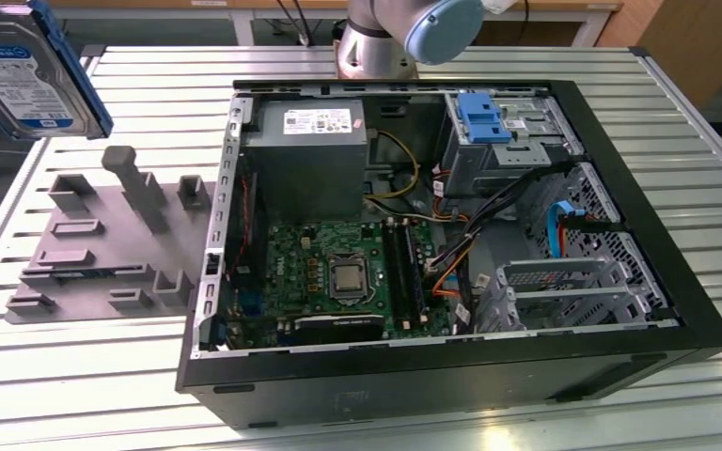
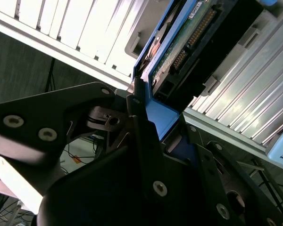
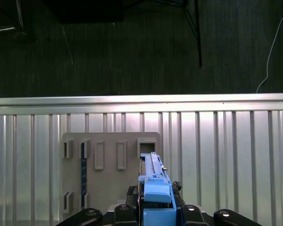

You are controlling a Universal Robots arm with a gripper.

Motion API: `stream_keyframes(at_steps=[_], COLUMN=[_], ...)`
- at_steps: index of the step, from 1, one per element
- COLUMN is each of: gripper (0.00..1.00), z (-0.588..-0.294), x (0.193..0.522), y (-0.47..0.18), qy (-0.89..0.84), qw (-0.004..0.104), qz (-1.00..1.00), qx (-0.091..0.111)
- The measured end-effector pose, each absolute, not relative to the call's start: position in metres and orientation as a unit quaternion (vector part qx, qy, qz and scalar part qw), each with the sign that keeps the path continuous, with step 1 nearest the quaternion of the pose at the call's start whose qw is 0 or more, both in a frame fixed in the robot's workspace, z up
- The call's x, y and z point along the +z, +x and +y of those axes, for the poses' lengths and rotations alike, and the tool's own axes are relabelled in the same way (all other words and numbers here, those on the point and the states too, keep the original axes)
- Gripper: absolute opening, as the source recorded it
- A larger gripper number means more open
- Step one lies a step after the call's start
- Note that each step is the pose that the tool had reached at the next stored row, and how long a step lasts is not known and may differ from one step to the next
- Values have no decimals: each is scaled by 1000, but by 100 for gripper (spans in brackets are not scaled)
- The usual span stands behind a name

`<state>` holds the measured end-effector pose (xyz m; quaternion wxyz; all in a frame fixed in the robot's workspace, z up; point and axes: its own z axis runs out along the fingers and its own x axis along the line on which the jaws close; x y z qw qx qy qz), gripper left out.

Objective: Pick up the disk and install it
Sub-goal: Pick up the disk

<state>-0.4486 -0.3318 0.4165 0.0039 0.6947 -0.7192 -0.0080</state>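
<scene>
The disk is sticking lengthwise out of the gripper, which is clamping its blue bracket. The computer case is sitting well apart, toward the exterior view's right.

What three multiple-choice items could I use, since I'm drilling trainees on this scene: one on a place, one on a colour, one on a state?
1. Where is the disk in the exterior view?
A. Held up at upper left, above the grey tray, outside the computer case.
B. Flat inside the case.
C. Resting on the tray.

2. What colour is the disk's frame?
A. Red.
B. Blue.
C. Yellow.

3. How is the gripper?
A. Open, clear of everything.
B. Open around the disk.
C. Shut on the disk.

1 A: it hangs above the tray.
2 B: blue plastic edges it in both wrist views.
3 C: the fingers pinch the frame in the second wrist view.
</scene>
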Motion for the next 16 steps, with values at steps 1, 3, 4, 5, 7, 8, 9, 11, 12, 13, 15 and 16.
stream_keyframes(at_steps=[1,3,4,5,7,8,9,11,12,13,15,16], gripper=[36,36,36,36,36,36,36,36,36,36,36,36], z=[-332,-332,-332,-332,-332,-332,-332,-332,-332,-332,-332,-332], x=[417,417,417,417,418,418,419,421,422,423,425,426], y=[-449,-449,-449,-449,-449,-449,-449,-449,-449,-449,-449,-449], qy=[695,695,695,695,695,695,695,695,695,695,695,695], qw=[4,4,4,4,4,4,4,4,4,4,4,4], qz=[-719,-719,-719,-719,-719,-719,-719,-719,-719,-719,-719,-719], qx=[-8,-8,-8,-8,-8,-8,-8,-8,-8,-8,-8,-8])
